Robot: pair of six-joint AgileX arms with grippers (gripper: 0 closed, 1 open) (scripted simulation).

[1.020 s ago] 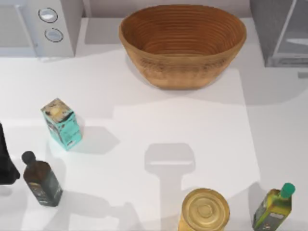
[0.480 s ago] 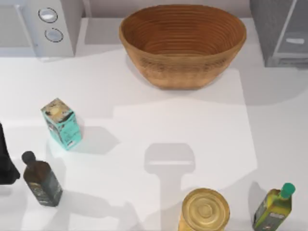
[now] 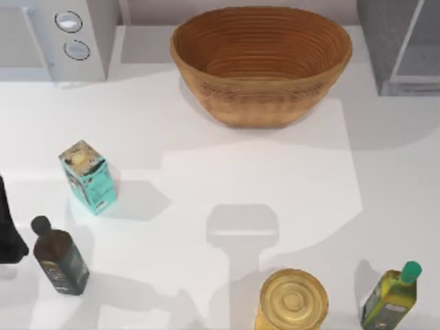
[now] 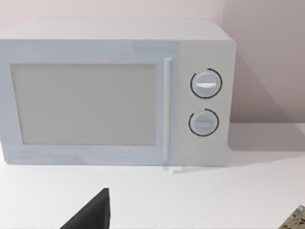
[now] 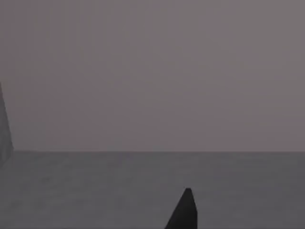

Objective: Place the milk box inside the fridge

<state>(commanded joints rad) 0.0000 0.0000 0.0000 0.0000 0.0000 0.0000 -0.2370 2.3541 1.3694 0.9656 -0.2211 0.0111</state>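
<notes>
The bench (image 3: 206, 172) was white, the ribbed basket (image 3: 261, 62) orange-brown. The carton (image 3: 88, 176) was teal with a yellowish top; the fridge (image 3: 385, 41) was grey.

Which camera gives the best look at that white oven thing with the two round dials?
The left wrist view: the microwave faces it squarely, door and both dials visible. The top view catches just its corner at the table's far left.

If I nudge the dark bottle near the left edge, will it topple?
The dark bottle stands tall on a narrow base, so a high push would probably tip it. Pushed low, it may slide on the smooth table. It looks rigid.
</notes>
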